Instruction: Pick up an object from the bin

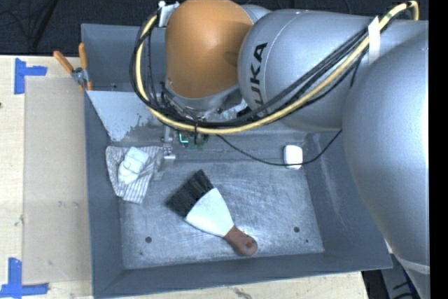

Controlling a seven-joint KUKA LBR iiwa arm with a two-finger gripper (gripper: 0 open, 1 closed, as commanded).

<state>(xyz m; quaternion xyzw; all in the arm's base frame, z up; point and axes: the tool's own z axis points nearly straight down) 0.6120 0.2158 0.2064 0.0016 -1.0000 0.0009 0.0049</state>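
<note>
— Is there any writing to read?

— Only on the arm (315,73). Black letters run up its silver housing, and "UKA" reads clearly beside the orange cover (203,45). Nothing lying in the bin (105,234) carries a legible label.

— What lies in the bin, then?

— Three things, well apart. A crumpled checked cloth (131,170), with a pale lump bundled in it, sits at the left of the floor. Below the centre lies a brush (208,211) with black bristles, a white body and a brown handle pointing to the lower right. A small white block (292,155) rests against the right wall.

— What blocks the view?

— The orange cover and the thick silver housing spread over the upper half of the bin and hide its back wall. Yellow and black cables (150,91) loop round the cover's left side and trail off to the upper right.

— How does the arm sit?

— It comes in from the right of the frame and bends downward under the orange dome, left of centre.

— And the gripper?

— The gripper (171,149) peeks out beneath the cover, just beside the cloth's upper right edge. Whether it is released or clenched cannot be told, nor whether it touches the cloth.
</note>
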